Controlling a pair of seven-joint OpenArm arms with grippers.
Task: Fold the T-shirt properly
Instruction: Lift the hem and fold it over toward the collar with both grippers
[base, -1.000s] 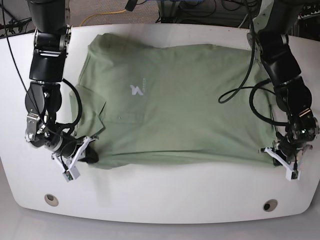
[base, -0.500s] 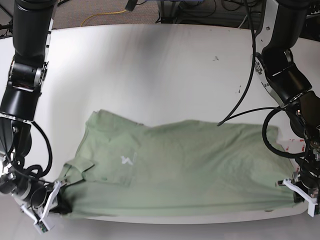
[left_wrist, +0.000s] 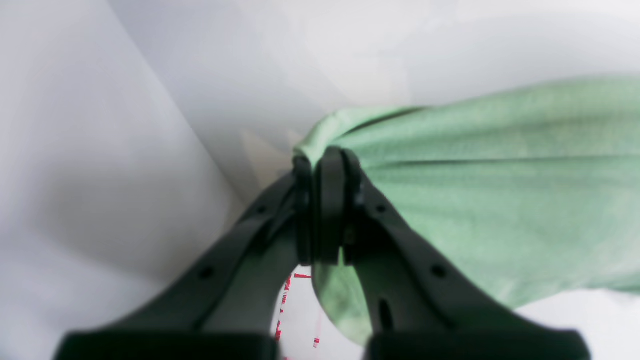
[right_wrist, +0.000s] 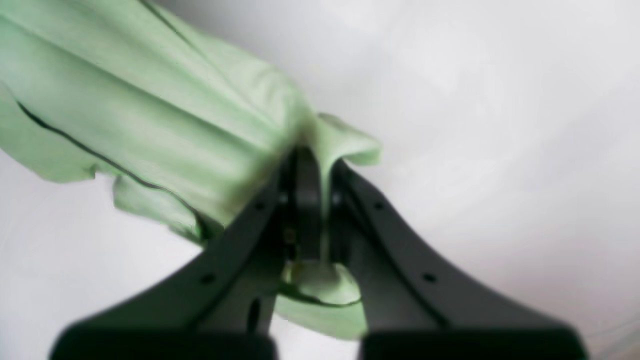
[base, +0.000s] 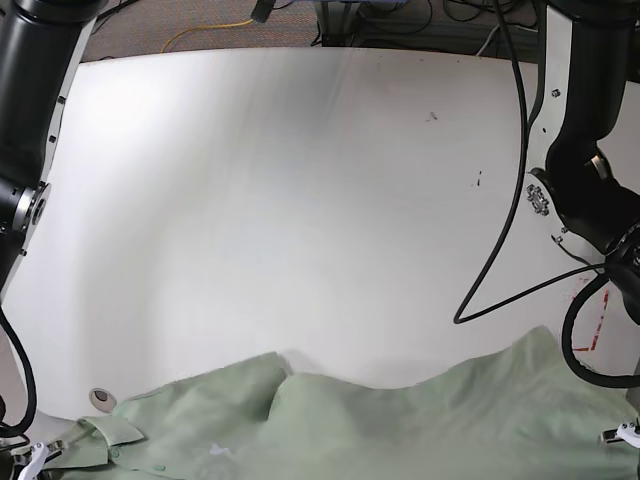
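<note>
Left hand (left_wrist: 325, 205) clamped on T-shirt (left_wrist: 475, 200) edge, right hand (right_wrist: 310, 200) clamped on another bunched edge, pale green fabric lifted up over white tabletop (base: 300, 200).

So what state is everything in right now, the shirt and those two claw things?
T-shirt: unfolded, pinched at two edges, stretched between both arms, partly out of frame at the near table edge.
Left end effector: shut on the T-shirt fabric.
Right end effector: shut on the T-shirt fabric.
Table: white, mostly bare, shirt only along its near edge.
</note>
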